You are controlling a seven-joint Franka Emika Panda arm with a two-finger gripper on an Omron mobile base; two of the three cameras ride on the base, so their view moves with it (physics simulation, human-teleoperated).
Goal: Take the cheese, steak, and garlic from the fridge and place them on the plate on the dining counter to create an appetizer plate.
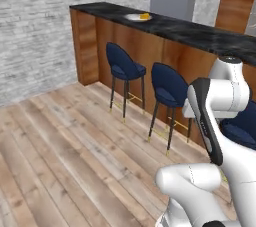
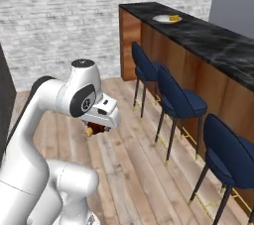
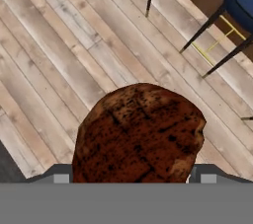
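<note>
**Steak carried above the wood floor**

While the gripper [image 2: 95,129] hangs over the plank floor [image 1: 65,151], its fingers are clamped on the steak [image 3: 139,133]. Rightward stand navy stools [image 2: 178,101] along the dining counter [image 2: 218,45]. At its far end, the plate [image 2: 166,19] holds the cheese [image 2: 174,18].

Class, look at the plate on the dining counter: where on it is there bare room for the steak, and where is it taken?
The plate has the cheese on its edge farther from the counter's wall end; the white part toward that end is bare. Black top around the plate is free too. The claw holds the steak.
</note>
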